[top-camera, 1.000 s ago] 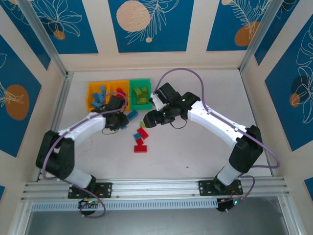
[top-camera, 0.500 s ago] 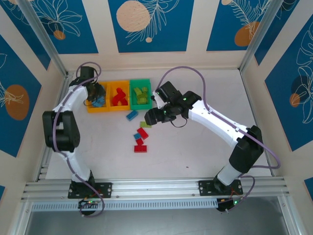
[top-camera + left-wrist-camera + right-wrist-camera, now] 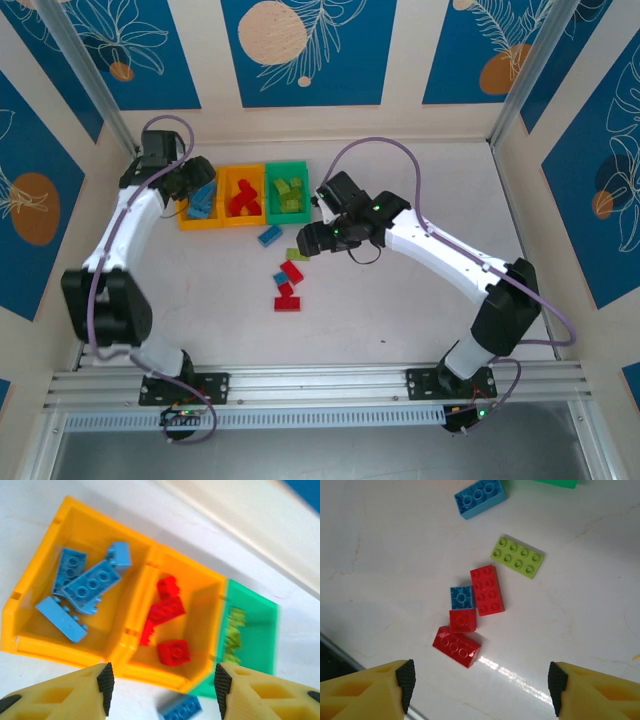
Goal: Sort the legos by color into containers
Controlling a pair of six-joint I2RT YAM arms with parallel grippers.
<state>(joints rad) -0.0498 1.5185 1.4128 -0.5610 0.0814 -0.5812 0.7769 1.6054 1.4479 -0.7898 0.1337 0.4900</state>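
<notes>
Containers [image 3: 125, 645]: just ahead of and below the left gripper [image 3: 164, 682]; blue legos [image 3: 87, 582] in the bin to its left, red legos [image 3: 167, 612] straight ahead, lime legos [image 3: 232, 630] off to its right.
Left gripper: released, jaws apart with nothing between them.
Right gripper [image 3: 480, 679]: released as well, empty, hovering over the table.
Loose pile [image 3: 463, 620]: three red pieces and one small blue, touching, just ahead of the right gripper.
Lime brick [image 3: 517, 556]: beyond the pile, slightly right.
Blue brick [image 3: 480, 497]: farthest ahead, near the bins.
Progress: probably well along; six pieces lie unsorted.
Risk, pile: the pieces are packed so tightly that closing there could catch two colours at once or knock neighbours askew.
Risk, arms: both work near the same bins, so a delivery by the right arm while the left hangs there could mean a collision.
Risk, drop: the bins share walls, and an off-centre release could land a brick in the wrong colour.
</notes>
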